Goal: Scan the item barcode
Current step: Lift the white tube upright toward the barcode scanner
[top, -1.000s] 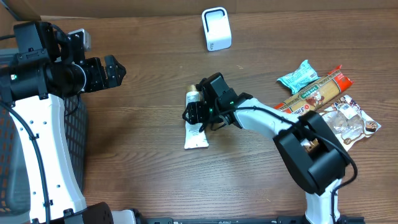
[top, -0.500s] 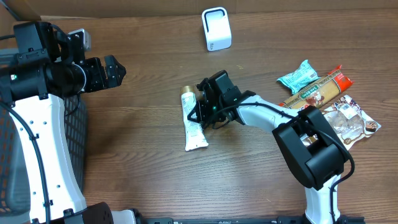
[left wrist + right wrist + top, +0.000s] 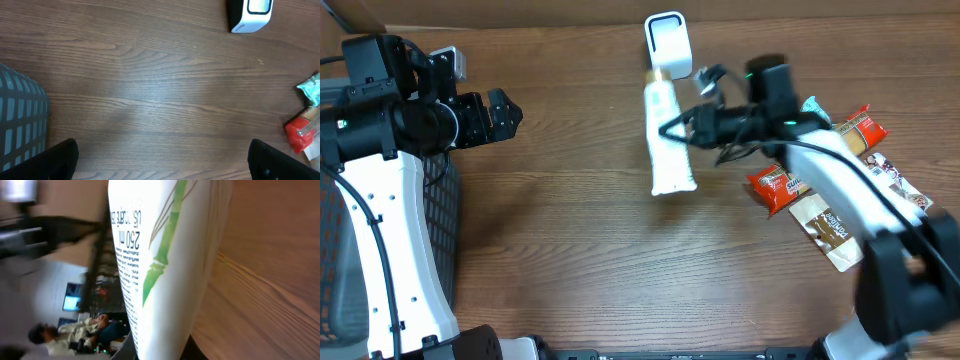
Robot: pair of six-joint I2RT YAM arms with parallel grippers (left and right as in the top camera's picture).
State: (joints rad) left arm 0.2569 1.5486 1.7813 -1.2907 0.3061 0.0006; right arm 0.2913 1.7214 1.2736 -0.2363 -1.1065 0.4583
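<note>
My right gripper (image 3: 692, 125) is shut on a white tube (image 3: 669, 140) with a gold cap and holds it off the table. The capped end points at the white scanner (image 3: 667, 40) at the back of the table and is close to it. In the right wrist view the tube (image 3: 165, 265) fills the middle, showing green bamboo art and small print, with the right gripper (image 3: 160, 352) closed around its lower part. No barcode shows. My left gripper (image 3: 505, 112) hangs open and holds nothing at the far left; its wrist view shows the left gripper (image 3: 162, 160) over bare wood and the scanner (image 3: 250, 15).
Several snack packets lie at the right: a red one (image 3: 775, 188), a brown one (image 3: 830, 228), a long pasta pack (image 3: 855, 130) and a teal one (image 3: 817, 108). A grey plastic basket (image 3: 340, 300) stands at the left edge. A cardboard wall runs along the back.
The right gripper has shut on the tube, lifted it from the middle of the table and carried it back and to the right, up to the scanner. The left arm has not moved.
</note>
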